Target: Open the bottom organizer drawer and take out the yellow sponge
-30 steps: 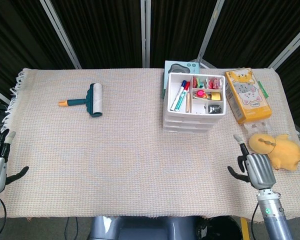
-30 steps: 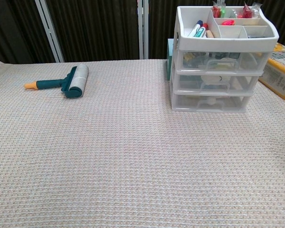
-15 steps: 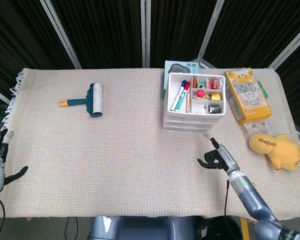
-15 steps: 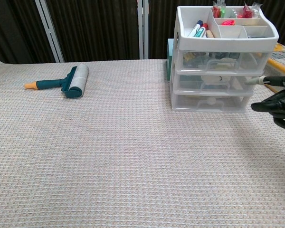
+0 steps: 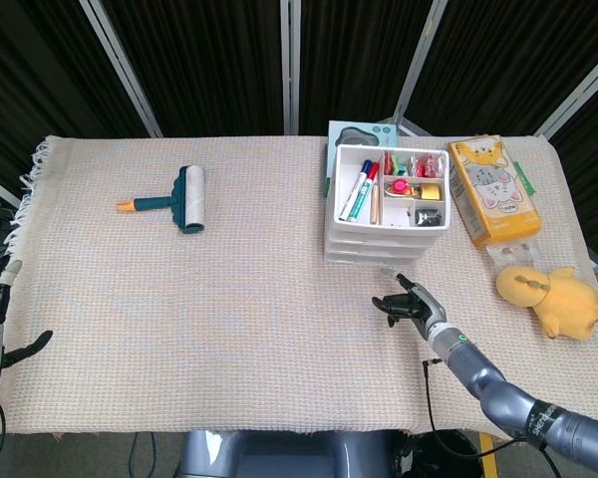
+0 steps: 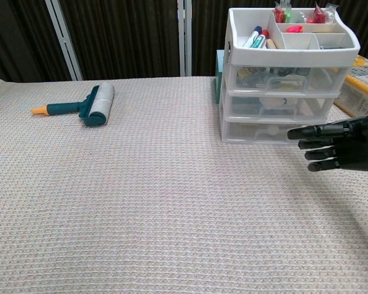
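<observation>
My right hand [image 6: 340, 146] hovers empty, fingers spread, just in front of the organizer's closed bottom drawer [image 6: 270, 131] at my two o'clock; I cannot see the yellow sponge.

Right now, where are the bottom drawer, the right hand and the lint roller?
bottom drawer [image 6: 270, 131], chest view, on its clear front panel.
right hand [image 6: 343, 144], chest view, on the middle of the hand.
lint roller [image 5: 191, 189], head view, on its white roll.

The white three-tier organizer [image 5: 387, 211] stands upright at about two o'clock on the worktop; its clear-fronted bottom drawer [image 6: 270, 130] is shut, and its contents cannot be made out.
</observation>
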You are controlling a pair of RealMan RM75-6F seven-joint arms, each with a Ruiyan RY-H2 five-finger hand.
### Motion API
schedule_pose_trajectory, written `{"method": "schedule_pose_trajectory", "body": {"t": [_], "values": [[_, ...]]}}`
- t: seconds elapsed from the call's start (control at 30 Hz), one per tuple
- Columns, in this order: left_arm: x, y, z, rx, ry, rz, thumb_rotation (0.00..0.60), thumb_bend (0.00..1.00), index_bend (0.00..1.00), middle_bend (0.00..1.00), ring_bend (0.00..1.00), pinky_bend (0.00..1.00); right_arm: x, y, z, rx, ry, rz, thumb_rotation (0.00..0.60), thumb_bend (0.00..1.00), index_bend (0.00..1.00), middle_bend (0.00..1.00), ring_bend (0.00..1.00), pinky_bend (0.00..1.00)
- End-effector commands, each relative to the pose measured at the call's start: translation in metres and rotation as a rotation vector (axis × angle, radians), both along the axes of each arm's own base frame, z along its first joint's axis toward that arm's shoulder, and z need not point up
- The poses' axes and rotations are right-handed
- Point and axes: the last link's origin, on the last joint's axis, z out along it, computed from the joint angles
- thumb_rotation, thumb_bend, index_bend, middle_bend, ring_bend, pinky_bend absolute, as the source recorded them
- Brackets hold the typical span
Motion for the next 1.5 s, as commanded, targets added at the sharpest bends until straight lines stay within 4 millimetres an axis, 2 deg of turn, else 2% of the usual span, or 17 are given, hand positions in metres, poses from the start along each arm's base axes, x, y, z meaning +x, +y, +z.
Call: {"method": "schedule_pose_trajectory", "body": {"t": [0.03,0.23,0.53,1.5], "values": [[0.000,0.000,0.000,-0.001,-0.001,0.000,0.600,0.07,0.00,0.00,0.00,0.00,0.005,-0.008,-0.010,0.031,-0.047,-0.024,0.600,0.28,0.17,0.87,0.84,0.72],[-0.001,0.000,0.001,-0.004,-0.010,0.002,0.600,0.07,0.00,0.00,0.00,0.00,0.006,-0.015,-0.027,0.072,-0.108,-0.086,0.600,0.28,0.17,0.87,0.84,0.72],[0.000,0.000,0.000,-0.017,-0.011,-0.003,0.600,0.07,0.00,0.00,0.00,0.00,0.005,-0.024,-0.037,0.082,-0.199,-0.156,0.600,0.28,0.18,0.87,0.84,0.72],[0.001,0.002,-0.003,-0.047,-0.004,-0.004,0.600,0.07,0.00,0.00,0.00,0.00,-0.009,-0.042,-0.051,0.079,-0.394,-0.342,0.600,0.28,0.24,0.87,0.84,0.72]]}}
